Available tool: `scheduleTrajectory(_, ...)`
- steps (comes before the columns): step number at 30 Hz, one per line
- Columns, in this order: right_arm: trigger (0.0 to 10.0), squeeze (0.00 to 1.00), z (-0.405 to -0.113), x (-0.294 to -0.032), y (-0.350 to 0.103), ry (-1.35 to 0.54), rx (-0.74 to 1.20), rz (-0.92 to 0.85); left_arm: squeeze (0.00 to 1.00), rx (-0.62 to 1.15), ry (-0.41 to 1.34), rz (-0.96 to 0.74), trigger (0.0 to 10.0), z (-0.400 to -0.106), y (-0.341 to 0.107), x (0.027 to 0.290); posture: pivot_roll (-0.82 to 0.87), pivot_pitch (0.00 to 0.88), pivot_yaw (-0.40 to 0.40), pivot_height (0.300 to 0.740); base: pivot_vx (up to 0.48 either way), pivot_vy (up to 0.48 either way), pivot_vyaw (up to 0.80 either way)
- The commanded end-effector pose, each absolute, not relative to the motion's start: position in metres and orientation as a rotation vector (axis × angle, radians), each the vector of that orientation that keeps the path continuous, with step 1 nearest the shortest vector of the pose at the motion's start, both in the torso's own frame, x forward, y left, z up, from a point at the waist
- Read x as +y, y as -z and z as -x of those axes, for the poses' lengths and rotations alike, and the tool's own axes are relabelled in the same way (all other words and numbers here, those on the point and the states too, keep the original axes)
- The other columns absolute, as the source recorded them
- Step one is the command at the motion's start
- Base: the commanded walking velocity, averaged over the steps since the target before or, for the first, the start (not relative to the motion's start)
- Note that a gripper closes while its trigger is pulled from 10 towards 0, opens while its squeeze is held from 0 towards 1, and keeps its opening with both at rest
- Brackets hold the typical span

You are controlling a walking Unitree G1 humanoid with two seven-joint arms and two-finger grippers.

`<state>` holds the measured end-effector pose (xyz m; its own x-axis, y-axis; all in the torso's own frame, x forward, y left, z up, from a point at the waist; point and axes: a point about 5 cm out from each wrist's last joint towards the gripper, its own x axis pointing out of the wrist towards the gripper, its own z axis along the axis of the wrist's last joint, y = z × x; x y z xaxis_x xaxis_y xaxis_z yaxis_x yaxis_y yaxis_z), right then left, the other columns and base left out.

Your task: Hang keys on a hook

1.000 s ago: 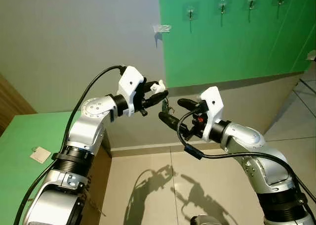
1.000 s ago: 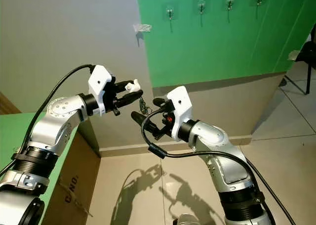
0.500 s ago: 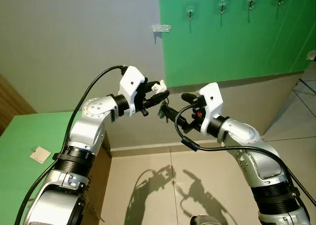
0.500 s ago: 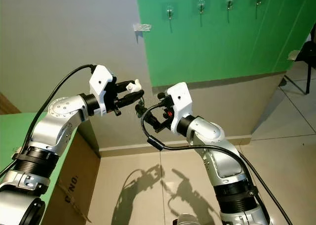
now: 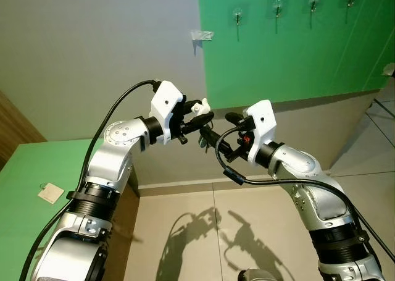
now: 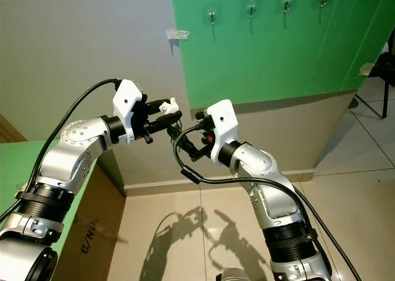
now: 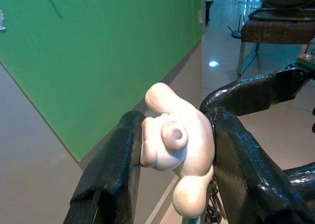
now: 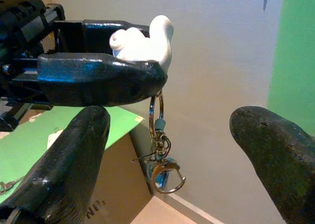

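The left gripper (image 7: 172, 150) pinches a white rubbery figurine (image 7: 176, 147) in mid-air before the grey wall, the keys (image 8: 161, 157) dangling below it on a metal ring and clasp. The right gripper (image 8: 167, 150), fingers spread wide, sits just beside them, straddling the hanging ring without touching it. The bunch looks light and loose, likely to swing; the stiff ring seems the best place to grip. The hooks (image 5: 237, 14) sit well apart, high on the green wall.
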<state>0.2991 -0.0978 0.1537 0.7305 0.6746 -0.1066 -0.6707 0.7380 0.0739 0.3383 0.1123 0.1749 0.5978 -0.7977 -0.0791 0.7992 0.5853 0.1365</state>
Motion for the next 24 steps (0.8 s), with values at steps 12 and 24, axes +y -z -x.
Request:
scheduleTrajectory(12,0.0,0.0,-0.299,-0.091,-0.155,-0.751,0.111,-0.005,0.0,-0.025,0.9,-0.157,0.0,-0.34,-0.186,0.116,-0.26,0.0,0.125,0.74,0.0,0.0,0.0)
scheduleTrajectory(24,0.0,0.0,-0.302,-0.092,-0.158,-0.731,0.104,-0.002,0.0,-0.021,0.857,-0.162,0.0,-0.345,-0.187,0.123,-0.26,0.0,0.126,0.74,0.0,0.0,0.0)
